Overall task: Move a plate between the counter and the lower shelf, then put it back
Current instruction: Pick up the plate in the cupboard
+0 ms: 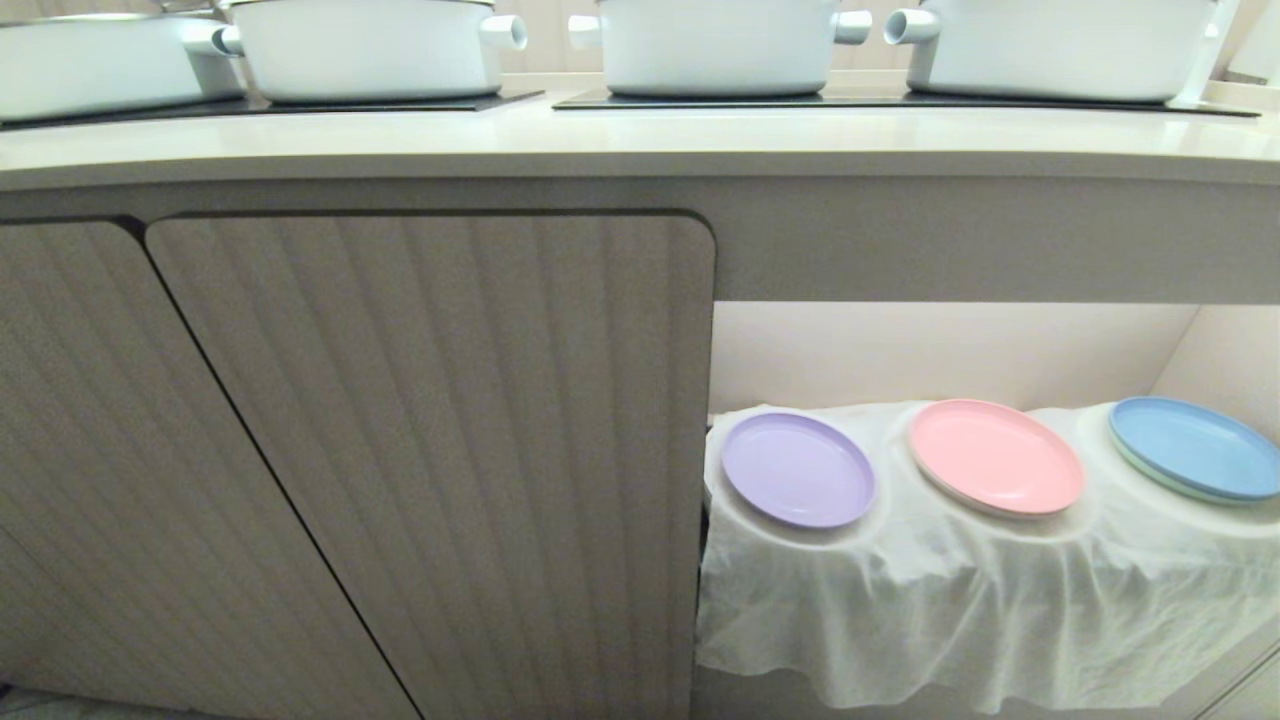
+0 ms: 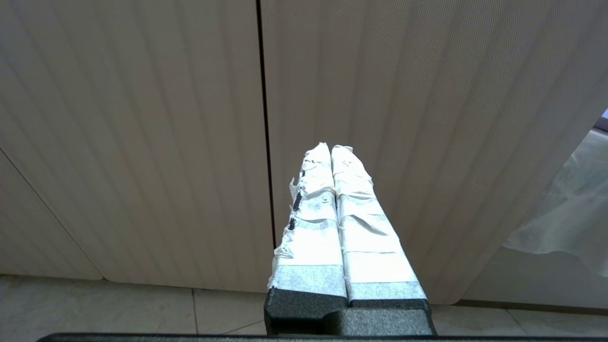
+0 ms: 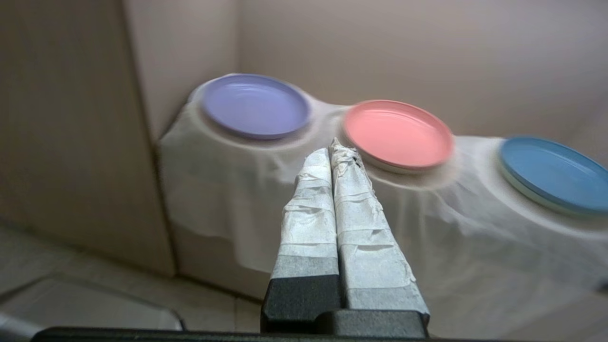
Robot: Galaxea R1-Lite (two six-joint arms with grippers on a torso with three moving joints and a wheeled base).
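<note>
Three plates sit on the cloth-draped lower shelf (image 1: pixel 960 600), open space between it and the desk (image 1: pixel 640 140) overhang above. Lilac plate (image 3: pixel 255 105), round, shallow, low-rimmed, lies ahead-left of the right hand (image 3: pixel 334 147), nearest the niche's side wall. Both hands empty with fingers pressed together; left hand (image 2: pixel 331 148) faces the cabinet door (image 2: pixel 427 118).

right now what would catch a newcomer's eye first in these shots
Three pastel plates sit in a row on the white cloth of the lower shelf: the purple plate leftmost, a pink plate in the middle, a blue plate rightmost. Above, white pots line the counter.
</note>
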